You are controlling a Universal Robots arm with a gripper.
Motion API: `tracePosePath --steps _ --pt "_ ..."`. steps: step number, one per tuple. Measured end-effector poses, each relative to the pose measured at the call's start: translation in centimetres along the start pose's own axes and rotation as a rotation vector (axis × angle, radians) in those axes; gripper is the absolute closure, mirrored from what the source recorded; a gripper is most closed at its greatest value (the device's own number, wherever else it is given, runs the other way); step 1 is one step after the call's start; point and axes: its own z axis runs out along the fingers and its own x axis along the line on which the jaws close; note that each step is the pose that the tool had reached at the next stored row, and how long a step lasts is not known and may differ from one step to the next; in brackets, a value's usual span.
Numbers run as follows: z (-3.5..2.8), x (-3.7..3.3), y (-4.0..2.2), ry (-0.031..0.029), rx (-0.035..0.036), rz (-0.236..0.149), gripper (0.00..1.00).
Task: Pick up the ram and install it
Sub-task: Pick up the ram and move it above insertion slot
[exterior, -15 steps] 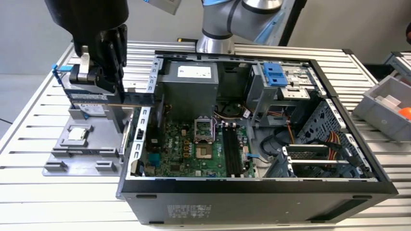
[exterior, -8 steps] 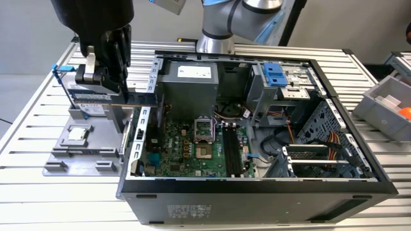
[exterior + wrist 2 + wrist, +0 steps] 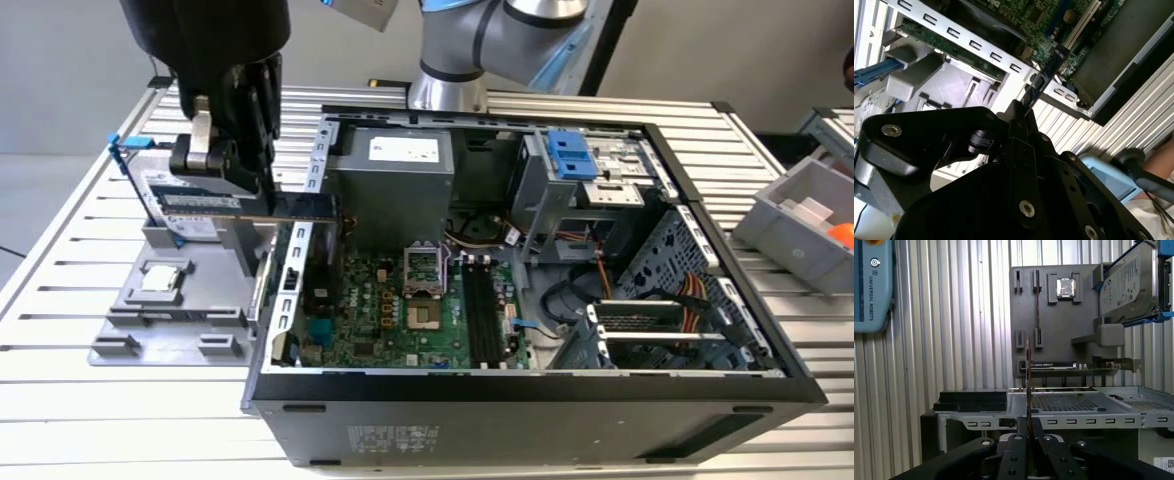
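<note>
hidden: ram (image 3: 1028,375) shows edge-on in the first wrist view, one end buried between the fingers | claw: gripper (image 3: 1028,426) pinching the ram, near the side wall of the open computer case (image 3: 534,395) | around: gray fixture (image 3: 1054,325) carrying processor chip (image 3: 1066,288), hard drive (image 3: 1126,285) standing beside it

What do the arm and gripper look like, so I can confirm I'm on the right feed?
The arm is silver-grey, with rounded joints and a blue cap. The gripper is black, built of angular linked plates dotted with silver screw heads. Its fingers are narrow, flat and black.
</note>
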Motion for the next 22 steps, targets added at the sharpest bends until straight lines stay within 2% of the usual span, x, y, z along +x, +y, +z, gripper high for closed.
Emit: tracePosePath --steps 13,15,22 --pt "-0.03 -0.05 -1.05 0.0001 0.0001 0.0 1.0" --pt "-0.04 -0.08 -1.57 0.0003 0.0 0.0 1.0" --pt "-0.06 -0.11 -2.08 0.0005 0.0 0.0 1.0"
